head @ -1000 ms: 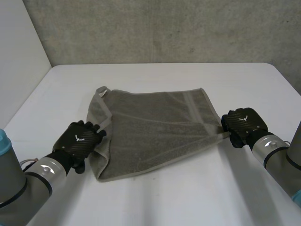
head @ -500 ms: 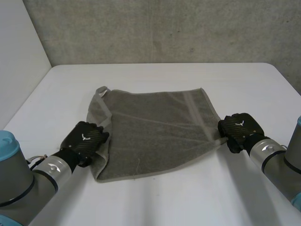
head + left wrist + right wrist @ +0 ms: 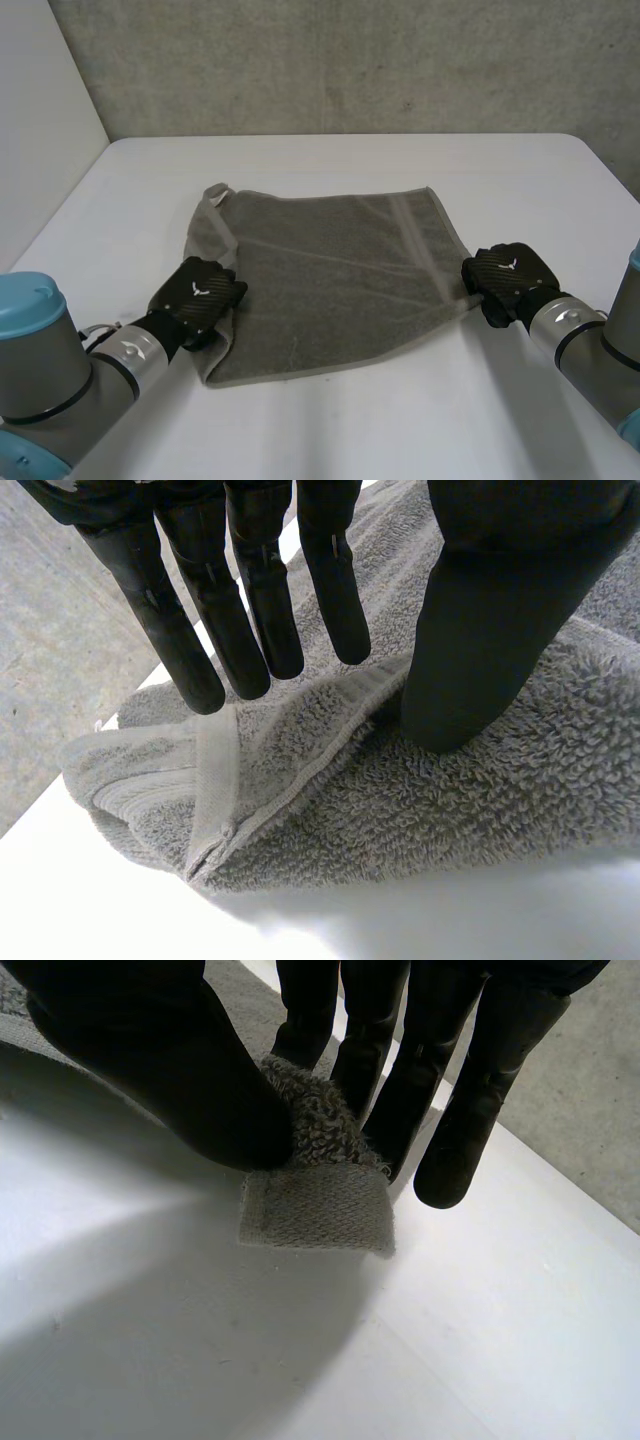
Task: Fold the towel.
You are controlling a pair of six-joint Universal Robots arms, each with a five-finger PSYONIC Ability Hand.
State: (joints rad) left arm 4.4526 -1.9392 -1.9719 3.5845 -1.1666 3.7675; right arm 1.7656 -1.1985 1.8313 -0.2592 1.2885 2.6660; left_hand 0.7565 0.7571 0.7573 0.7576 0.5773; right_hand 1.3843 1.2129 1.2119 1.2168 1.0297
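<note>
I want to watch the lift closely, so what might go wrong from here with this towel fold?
1. The right hand pinches only the very corner of the towel between thumb and fingers, so the corner might slip out on lifting.
2. The left hand has straight fingers, with a doubled-over edge lying under them and the thumb. Closing may catch just one layer, leaving the fold crooked.

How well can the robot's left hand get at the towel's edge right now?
Probably yes. The left hand sits on the towel's doubled-over side edge. Its thumb rests on the pile and its straight fingers reach just past the hem, with nothing in between.
</note>
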